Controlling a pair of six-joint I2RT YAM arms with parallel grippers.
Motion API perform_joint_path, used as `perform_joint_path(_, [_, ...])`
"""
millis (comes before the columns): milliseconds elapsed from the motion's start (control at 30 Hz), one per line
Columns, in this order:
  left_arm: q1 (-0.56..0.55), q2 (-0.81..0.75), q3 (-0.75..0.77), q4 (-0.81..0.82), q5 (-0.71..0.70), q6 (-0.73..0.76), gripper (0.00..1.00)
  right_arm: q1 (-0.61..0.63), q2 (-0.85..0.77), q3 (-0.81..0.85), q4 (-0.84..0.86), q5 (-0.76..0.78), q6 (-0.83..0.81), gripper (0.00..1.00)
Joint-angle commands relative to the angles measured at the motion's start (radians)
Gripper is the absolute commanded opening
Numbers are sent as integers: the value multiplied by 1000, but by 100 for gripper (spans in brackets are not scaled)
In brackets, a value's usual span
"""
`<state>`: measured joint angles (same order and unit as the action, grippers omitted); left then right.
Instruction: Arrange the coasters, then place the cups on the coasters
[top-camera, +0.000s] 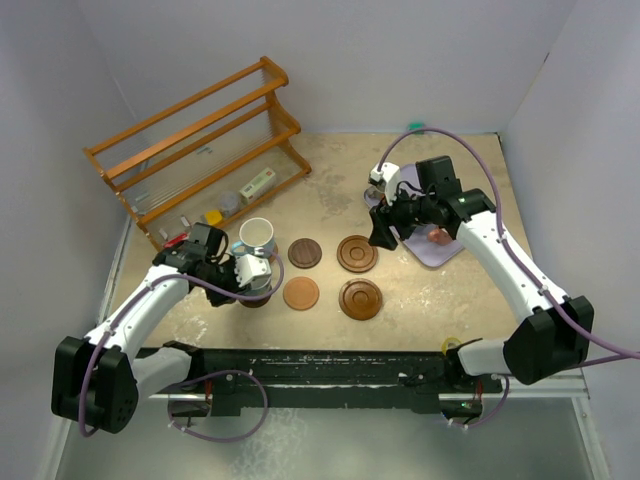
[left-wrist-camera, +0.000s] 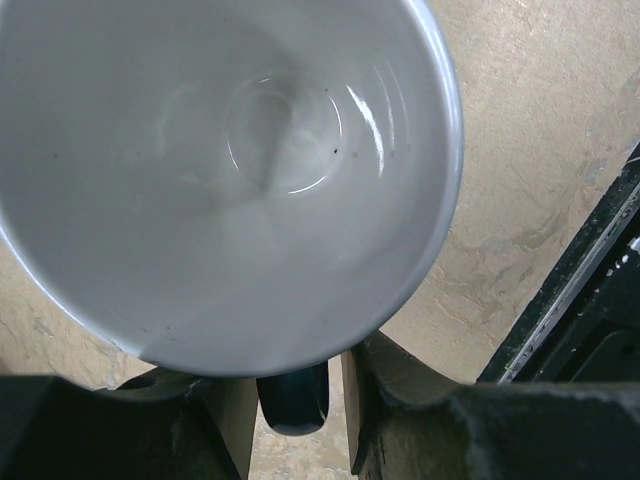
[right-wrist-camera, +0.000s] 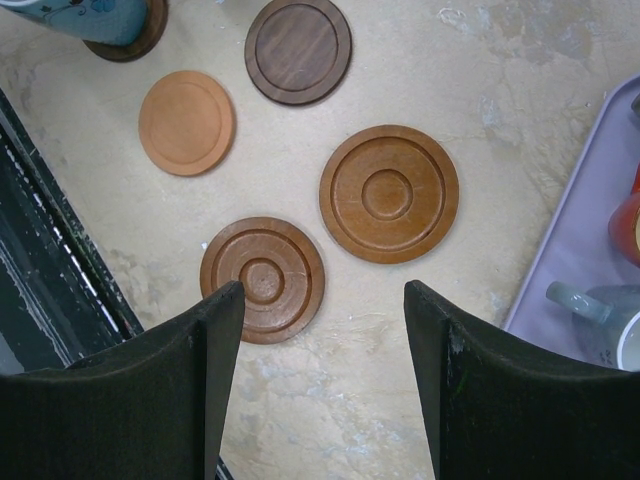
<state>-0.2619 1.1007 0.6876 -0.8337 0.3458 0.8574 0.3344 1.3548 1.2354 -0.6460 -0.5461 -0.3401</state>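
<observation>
A light blue cup (top-camera: 256, 270) stands on a dark coaster (top-camera: 256, 299) at the left. Its pale inside (left-wrist-camera: 220, 170) fills the left wrist view. My left gripper (top-camera: 238, 272) is at this cup. Its dark handle (left-wrist-camera: 292, 405) lies between the fingers, with a thin gap on the right side, so the jaws are open. A larger pale cup (top-camera: 257, 237) stands just behind. Four bare coasters lie in the middle: dark brown (right-wrist-camera: 298, 50), tan-orange (right-wrist-camera: 187, 122) and two grooved ones (right-wrist-camera: 389, 193) (right-wrist-camera: 262, 279). My right gripper (right-wrist-camera: 322, 290) hangs open and empty above the table, right of them.
A lavender tray (right-wrist-camera: 585, 245) at the right holds more cups, among them a grey-blue one (right-wrist-camera: 600, 308) and an orange one (right-wrist-camera: 625, 225). A wooden rack (top-camera: 195, 145) with small items stands at the back left. The black rail (top-camera: 330, 365) runs along the near edge.
</observation>
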Motion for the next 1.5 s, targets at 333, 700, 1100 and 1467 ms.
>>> perform_joint_path(333, [4, -4, -5, -31, -38, 30, 38, -2, 8, 26, -9, -25, -29, 68])
perform_joint_path(700, [3, -35, 23, -132, -68, 65, 43, -4, 0, 26, 6, 61, 1, 67])
perform_joint_path(1100, [3, -67, 113, -243, -88, 73, 45, -66, 36, 52, 76, 376, 122, 67])
perform_joint_path(1467, [3, -133, 220, -274, -113, 38, 46, -174, 130, 177, 17, 496, 104, 66])
